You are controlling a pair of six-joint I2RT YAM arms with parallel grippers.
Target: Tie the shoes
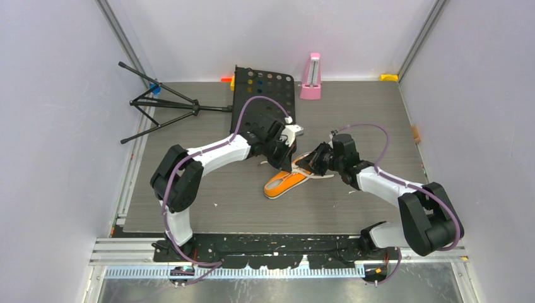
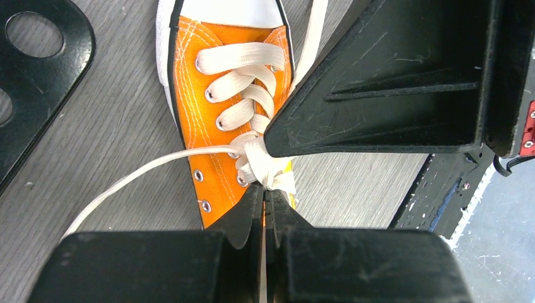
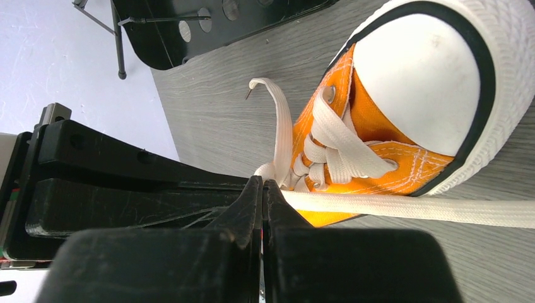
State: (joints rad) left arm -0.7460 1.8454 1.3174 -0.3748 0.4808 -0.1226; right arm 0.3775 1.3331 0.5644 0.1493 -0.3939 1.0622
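The orange shoe (image 1: 282, 184) lies mid-table, its white toe cap (image 3: 416, 82) pointing toward the back right. Its white laces (image 2: 243, 85) cross the eyelets and bunch into a knot-like wad (image 2: 262, 165) near the ankle. My left gripper (image 2: 264, 191) is shut, its tips pinching that wad from the heel side. My right gripper (image 3: 264, 185) is also shut, meeting the same wad from the other side; its black body (image 2: 391, 82) fills the upper right of the left wrist view. One loose lace end (image 3: 277, 120) stands up in an arc, and a long strand (image 3: 429, 209) trails away across the table.
A black perforated plate (image 1: 265, 95) and an open black tripod (image 1: 165, 107) lie at the back left. A pink metronome (image 1: 310, 78) stands at the back wall. Grey walls enclose the wooden tabletop (image 1: 221, 202) on three sides.
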